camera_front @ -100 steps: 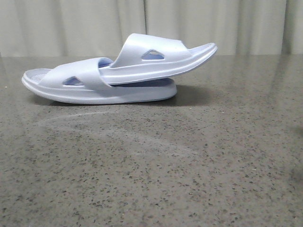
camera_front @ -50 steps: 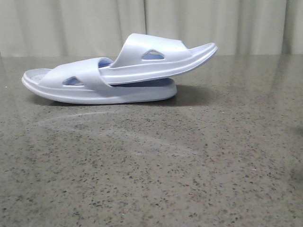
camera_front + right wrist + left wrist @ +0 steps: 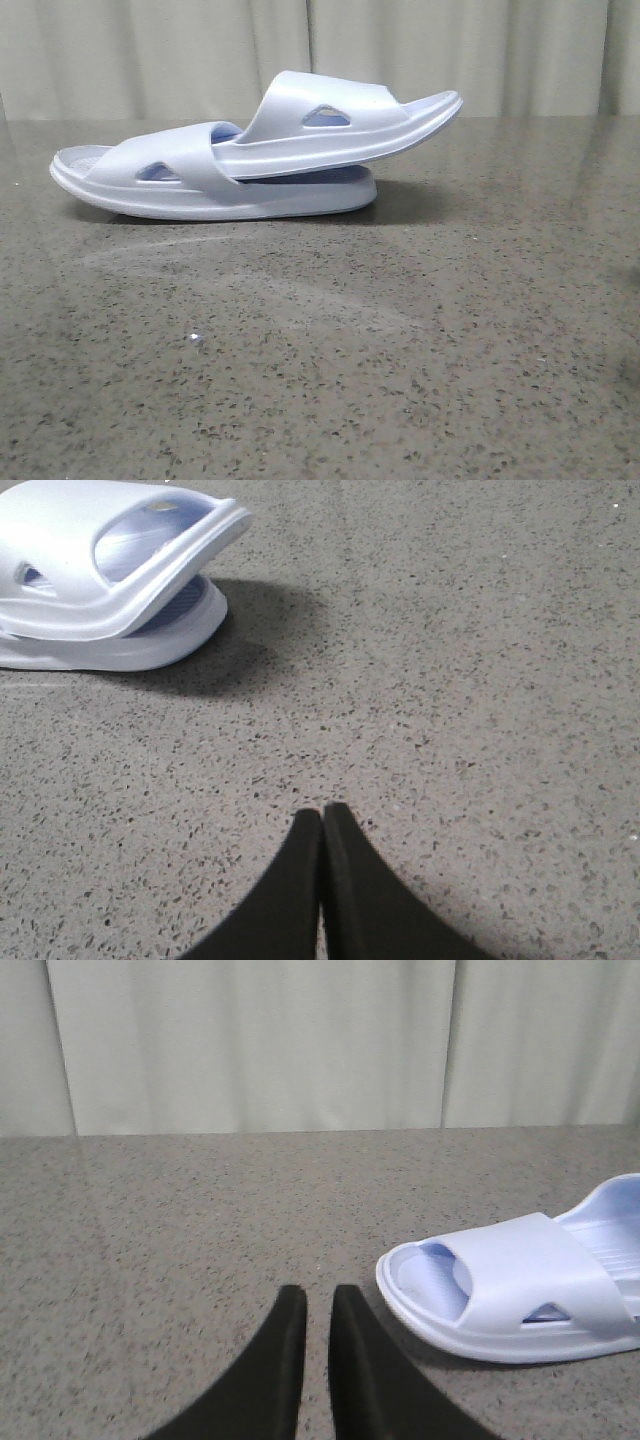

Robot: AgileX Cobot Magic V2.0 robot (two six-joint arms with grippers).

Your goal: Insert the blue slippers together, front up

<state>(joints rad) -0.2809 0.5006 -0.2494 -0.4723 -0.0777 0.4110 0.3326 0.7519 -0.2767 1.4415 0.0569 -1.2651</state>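
Observation:
Two pale lavender-blue slippers lie nested at the back left of the table. The lower slipper (image 3: pixel 200 195) lies flat. The upper slipper (image 3: pixel 330 125) is pushed under the lower one's strap and tilts up to the right. Neither gripper shows in the front view. In the left wrist view my left gripper (image 3: pixel 318 1295) is empty with only a narrow slit between its fingers, a short way from the lower slipper's (image 3: pixel 520 1280) open end. In the right wrist view my right gripper (image 3: pixel 322 812) is shut and empty, well away from the upper slipper (image 3: pixel 90 540) and the lower slipper (image 3: pixel 150 645).
The slippers rest on a grey speckled stone table (image 3: pixel 400 330). A pale pleated curtain (image 3: pixel 150 50) hangs behind the table's far edge. Nothing else stands on the table in these views.
The slipper pair sits very slightly further right in the front view. Their nesting and tilt are the same.

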